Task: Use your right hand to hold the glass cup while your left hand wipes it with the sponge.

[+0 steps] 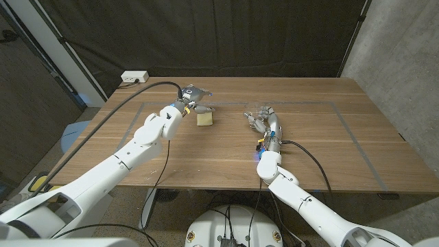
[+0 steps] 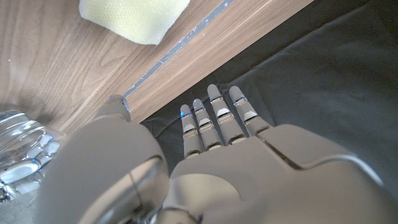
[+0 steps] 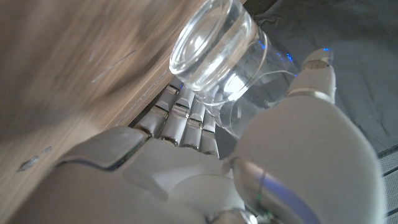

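Observation:
The clear glass cup (image 3: 217, 53) sits between the fingers (image 3: 186, 121) and thumb of my right hand (image 3: 249, 155), which grips its side. In the head view that right hand (image 1: 266, 125) and the glass cup (image 1: 255, 114) are near the table's middle. The yellow sponge (image 1: 204, 119) lies on the wood to their left. My left hand (image 1: 191, 95) is just behind the sponge, not touching it. In the left wrist view the left hand (image 2: 217, 162) has straight, spread fingers (image 2: 214, 118) and holds nothing, with the sponge (image 2: 134, 18) and the glass cup (image 2: 22, 140) beyond it.
A taped rectangle (image 1: 312, 103) marks the wooden table (image 1: 329, 147). A white power strip (image 1: 134, 77) lies at the far left corner. Dark curtains hang behind the table. Bare wood lies to the right of my right hand.

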Motion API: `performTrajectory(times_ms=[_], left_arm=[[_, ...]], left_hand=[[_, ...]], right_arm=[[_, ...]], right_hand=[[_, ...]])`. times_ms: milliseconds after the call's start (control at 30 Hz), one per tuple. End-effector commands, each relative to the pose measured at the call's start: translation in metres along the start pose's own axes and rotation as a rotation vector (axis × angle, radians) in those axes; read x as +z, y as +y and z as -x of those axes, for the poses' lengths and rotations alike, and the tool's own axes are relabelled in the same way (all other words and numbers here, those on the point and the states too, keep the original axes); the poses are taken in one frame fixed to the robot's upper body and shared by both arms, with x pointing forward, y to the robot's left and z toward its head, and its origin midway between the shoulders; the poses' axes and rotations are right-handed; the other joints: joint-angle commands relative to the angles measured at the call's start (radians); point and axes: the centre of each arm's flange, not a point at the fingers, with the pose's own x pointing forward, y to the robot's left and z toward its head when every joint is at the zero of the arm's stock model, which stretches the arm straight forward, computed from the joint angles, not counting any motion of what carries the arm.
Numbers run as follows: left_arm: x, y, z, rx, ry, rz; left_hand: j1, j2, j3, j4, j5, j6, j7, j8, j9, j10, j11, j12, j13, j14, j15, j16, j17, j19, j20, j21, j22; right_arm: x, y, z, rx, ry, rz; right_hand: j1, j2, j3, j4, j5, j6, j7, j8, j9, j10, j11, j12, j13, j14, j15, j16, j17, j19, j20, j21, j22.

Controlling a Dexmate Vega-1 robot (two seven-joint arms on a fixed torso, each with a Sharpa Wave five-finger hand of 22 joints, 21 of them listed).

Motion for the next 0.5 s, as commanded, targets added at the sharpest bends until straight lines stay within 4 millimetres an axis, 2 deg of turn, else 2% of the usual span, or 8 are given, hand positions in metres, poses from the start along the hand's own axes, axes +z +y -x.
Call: performTrajectory(times_ms=[33,167,300,367,400,433,467,500], left_arm=[[-0.004,-0.0003,0.0014,0.031,-0.012,0.025],[-0.0056,-0.0007,0.0015,0.033,-0.015,0.031],[-0.0067,-0.0003,0.0015,0.043,-0.022,0.04],[-0.0069,0.0001,0.0012,0.047,-0.026,0.043],[-0.0069,0.0003,0.0011,0.051,-0.027,0.042],[-0.007,0.0004,0.0009,0.052,-0.028,0.044],[-0.0071,0.0005,0.0005,0.052,-0.029,0.045],[-0.007,0.0005,0.0001,0.052,-0.03,0.045]], left_hand=[[0.011,-0.001,0.005,-0.001,0.007,0.015,0.002,0.008,0.003,0.008,-0.01,0.007,0.0,0.01,-0.104,0.008,-0.002,0.012,-0.005,-0.005,0.0],[0.014,0.001,0.006,-0.002,0.008,0.019,0.002,0.009,0.003,0.01,-0.012,0.008,-0.001,0.014,-0.105,0.009,-0.004,0.013,-0.006,-0.005,0.0],[0.016,0.003,0.007,-0.003,0.009,0.021,0.002,0.01,0.003,0.011,-0.014,0.009,-0.001,0.013,-0.105,0.009,-0.006,0.013,-0.006,-0.006,0.0],[0.017,0.003,0.008,-0.004,0.009,0.023,0.004,0.011,0.003,0.012,-0.015,0.009,-0.002,0.014,-0.105,0.009,-0.007,0.013,-0.006,-0.006,0.0],[0.018,0.004,0.008,-0.004,0.009,0.024,0.004,0.011,0.003,0.014,-0.015,0.01,-0.002,0.014,-0.106,0.009,-0.008,0.013,-0.006,-0.006,0.0],[0.018,0.004,0.008,-0.004,0.01,0.026,0.004,0.011,0.003,0.015,-0.015,0.01,-0.002,0.015,-0.107,0.009,-0.009,0.013,-0.006,-0.006,0.0],[0.019,0.004,0.008,-0.004,0.01,0.026,0.004,0.012,0.003,0.015,-0.014,0.011,-0.002,0.015,-0.107,0.009,-0.009,0.013,-0.006,-0.006,0.0],[0.019,0.004,0.008,-0.004,0.01,0.026,0.004,0.012,0.003,0.016,-0.014,0.011,-0.002,0.015,-0.107,0.009,-0.01,0.014,-0.007,-0.006,0.0]], right_arm=[[-0.0026,0.0087,0.0113,-0.037,0.029,0.065],[-0.0013,0.0088,0.0124,-0.036,0.023,0.084],[-0.0015,0.0085,0.014,-0.015,0.022,0.106],[-0.0019,0.0081,0.0145,-0.002,0.036,0.112],[-0.0021,0.008,0.0145,0.011,0.039,0.119],[-0.0023,0.0073,0.0142,0.031,0.039,0.13],[-0.0021,0.0067,0.0136,0.05,0.046,0.135],[-0.002,0.006,0.013,0.066,0.047,0.141]], right_hand=[[0.171,0.174,0.0,0.023,0.008,0.2,-0.214,0.038,0.0,0.096,-0.129,-0.033,-0.022,-0.036,-0.146,-0.047,-0.029,-0.005,-0.063,0.014,0.002],[0.147,0.162,-0.014,0.034,0.016,0.117,-0.199,0.012,-0.007,-0.003,-0.1,-0.095,-0.06,-0.091,-0.124,-0.102,-0.066,-0.029,-0.057,0.025,-0.002],[0.135,0.155,-0.022,0.039,0.024,0.048,-0.191,-0.013,-0.015,-0.062,-0.085,-0.132,-0.083,-0.129,-0.114,-0.122,-0.085,-0.049,-0.048,0.03,-0.006],[0.118,0.15,-0.032,0.046,0.033,-0.026,-0.184,-0.038,-0.023,-0.151,-0.079,-0.183,-0.107,-0.165,-0.1,-0.125,-0.104,-0.079,-0.039,0.031,-0.012],[0.11,0.146,-0.037,0.049,0.038,-0.064,-0.176,-0.05,-0.027,-0.19,-0.069,-0.205,-0.118,-0.216,-0.081,-0.133,-0.112,-0.103,-0.027,0.028,-0.015],[0.098,0.142,-0.045,0.054,0.042,-0.11,-0.163,-0.069,-0.033,-0.236,-0.055,-0.231,-0.129,-0.251,-0.063,-0.132,-0.119,-0.125,-0.011,0.024,-0.019],[0.078,0.138,-0.055,0.063,0.048,-0.189,-0.149,-0.109,-0.051,-0.303,-0.036,-0.269,-0.145,-0.297,-0.045,-0.129,-0.13,-0.158,0.001,0.016,-0.026],[0.063,0.136,-0.064,0.069,0.058,-0.291,-0.128,-0.169,-0.077,-0.346,-0.018,-0.299,-0.162,-0.346,-0.023,-0.126,-0.144,-0.199,0.023,0.004,-0.035]])
